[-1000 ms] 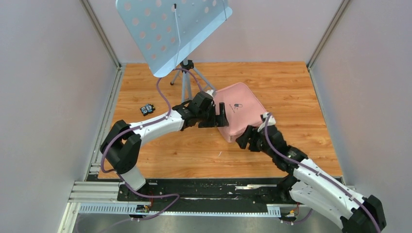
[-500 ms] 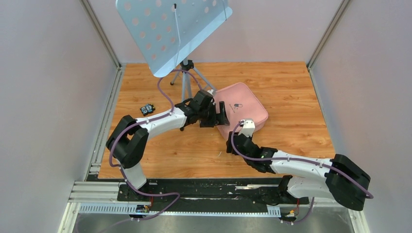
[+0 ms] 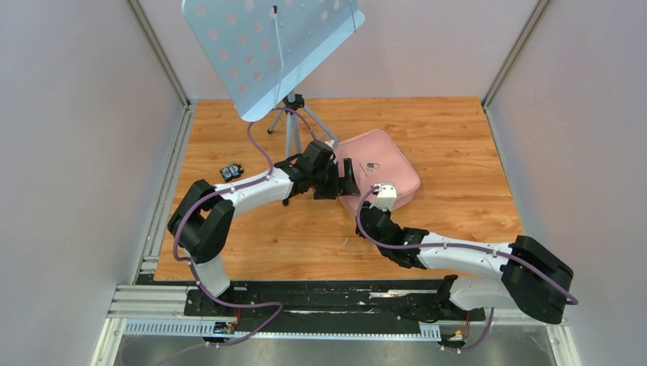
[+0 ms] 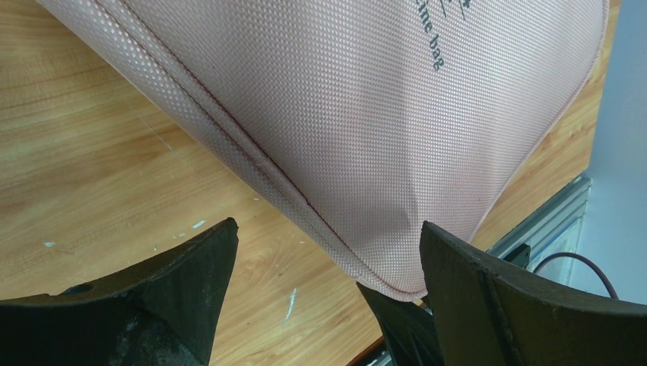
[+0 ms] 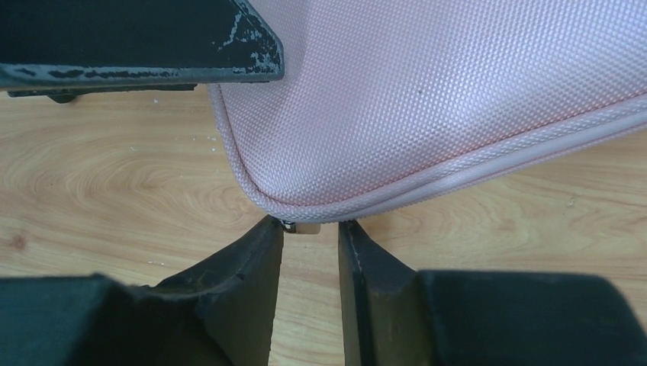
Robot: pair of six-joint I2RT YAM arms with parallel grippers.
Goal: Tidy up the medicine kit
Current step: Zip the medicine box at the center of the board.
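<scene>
Just changed: my right arm dropped low and swung in to the near corner of the medicine kit [image 3: 379, 166]. The right gripper [image 5: 309, 231] went from wide to a narrow gap.
Medicine kit: pink zip case, closed, lying on the wooden table [image 3: 458, 137] around mid-table, between my two grippers.
Right gripper: fingertips sit either side of a small pale tab [image 5: 303, 226] at the case corner. It's probably the zip pull, too small to be sure. Can't tell if it's pinched yet.
Left gripper [image 3: 347, 180]: spread wide as before, at the kit's left edge, gripping nothing.
Meaning for task: I judge the unzip is just starting, left to steady, right to pull. Case not opened, nothing organized yet.
</scene>
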